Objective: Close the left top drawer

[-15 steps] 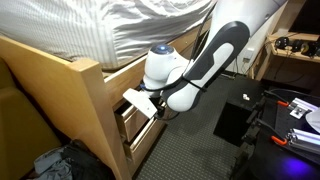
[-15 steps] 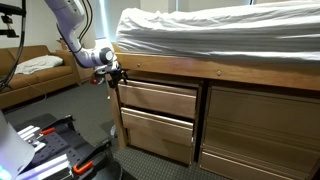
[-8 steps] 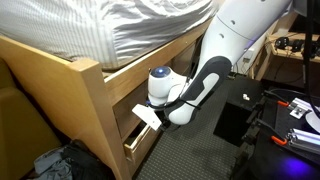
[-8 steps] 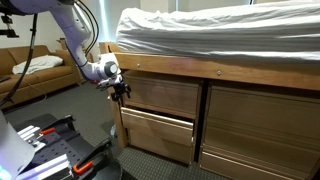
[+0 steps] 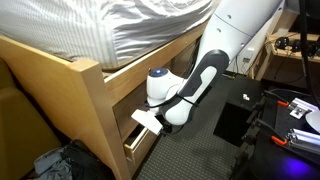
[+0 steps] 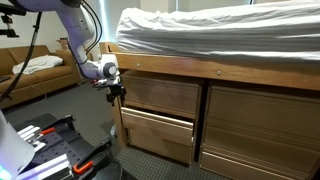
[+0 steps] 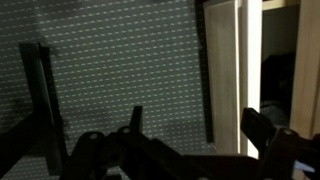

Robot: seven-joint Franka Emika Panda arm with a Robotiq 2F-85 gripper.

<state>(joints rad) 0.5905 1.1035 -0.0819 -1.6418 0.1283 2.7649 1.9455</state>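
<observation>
Tool beside open left drawer

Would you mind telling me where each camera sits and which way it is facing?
Exterior view: stands out on the floor, facing the bed's side and the left top drawer; shows the arm and gripper.
Exterior view: sits by the bed's corner post, looking along the bed's side; shows the arm's white links.
Wrist view: looks past the fingers at carpet.
Both exterior views share the mattress and arm.
</observation>
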